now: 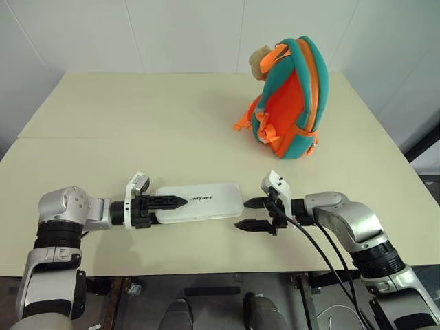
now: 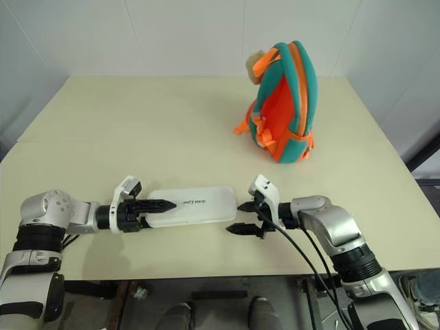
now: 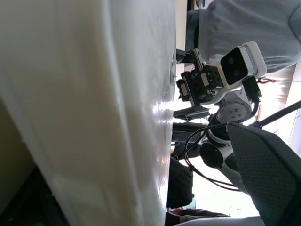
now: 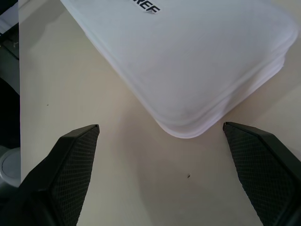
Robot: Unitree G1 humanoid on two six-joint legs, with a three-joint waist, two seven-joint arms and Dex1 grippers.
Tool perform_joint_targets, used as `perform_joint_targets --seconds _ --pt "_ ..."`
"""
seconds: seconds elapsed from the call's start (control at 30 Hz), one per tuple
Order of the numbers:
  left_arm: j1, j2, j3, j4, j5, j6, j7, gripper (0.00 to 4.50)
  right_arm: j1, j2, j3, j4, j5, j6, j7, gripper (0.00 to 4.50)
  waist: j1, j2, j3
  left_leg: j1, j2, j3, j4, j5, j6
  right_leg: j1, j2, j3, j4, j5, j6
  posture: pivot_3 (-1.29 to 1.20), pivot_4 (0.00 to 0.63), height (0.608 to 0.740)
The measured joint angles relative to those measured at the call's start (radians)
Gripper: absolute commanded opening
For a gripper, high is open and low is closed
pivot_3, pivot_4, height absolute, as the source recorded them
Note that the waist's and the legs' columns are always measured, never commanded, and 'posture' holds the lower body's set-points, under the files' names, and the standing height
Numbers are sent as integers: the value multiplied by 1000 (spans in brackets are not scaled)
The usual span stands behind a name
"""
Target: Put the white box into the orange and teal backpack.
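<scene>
Both hands wide open, empty, left hand over box left end, right hand just off its right end, box flat on near tabletop, backpack upright far right; pre-grasp step, next needs both closing on the ends; lid lettering reads UNITREE.

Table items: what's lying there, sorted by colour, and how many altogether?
White: 1, the white box
Orange and teal: 1, the orange and teal backpack, with a tan plush charm
Total: 2 things on the table
</scene>
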Motion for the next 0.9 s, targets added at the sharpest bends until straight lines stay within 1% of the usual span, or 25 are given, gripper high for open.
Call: perform_joint_targets --seconds 0.2,0.3,0.33,0.53,0.57,0.6,0.77,0.9 --pt "13 -1 -2 -7 -57 1 43 4500 32 -10 -10 -14 -3 -35 3 4450 0 0 0 0 0 0 0 0 0 0 0 0 -1 0 0 0 150 740" --pt "18 -14 31 -7 -63 2 87 3945 39 -11 -12 -21 -4 -36 2 4500 0 0 0 0 0 0 0 0 0 0 0 0 -1 0 0 0 150 740" --pt "22 -17 35 -7 -63 2 97 3683 43 -11 -14 -24 -4 -37 1 4500 0 0 0 0 0 0 0 0 0 0 0 0 -1 0 -1 0 150 740" --pt "31 -48 78 -7 -78 2 140 1733 74 -12 -41 -49 -2 -32 -8 4500 0 0 0 0 0 0 0 0 0 0 0 0 -1 -1 -1 0 150 740" --pt "31 -53 83 -8 -87 2 142 1474 84 -14 -49 -57 -2 -30 -10 4500 1 0 0 0 0 0 0 0 0 0 0 0 -1 -1 -1 0 150 740" --pt "33 -57 86 -10 -93 2 147 1398 98 -19 -53 -73 0 -29 -12 4500 2 0 0 0 0 0 0 0 0 0 0 0 -1 -1 -1 0 150 740" --pt "42 -79 101 -29 -96 2 165 1398 138 -35 -84 -117 11 -14 -30 4500 1 0 0 0 0 0 0 0 0 1 0 0 -1 -2 -3 0 150 740" --pt "50 -94 131 -63 -96 1 170 1398 141 -35 -197 -127 22 -2 -119 4500 1 0 0 0 0 0 1 0 0 1 0 0 -2 -3 -6 0 150 740"
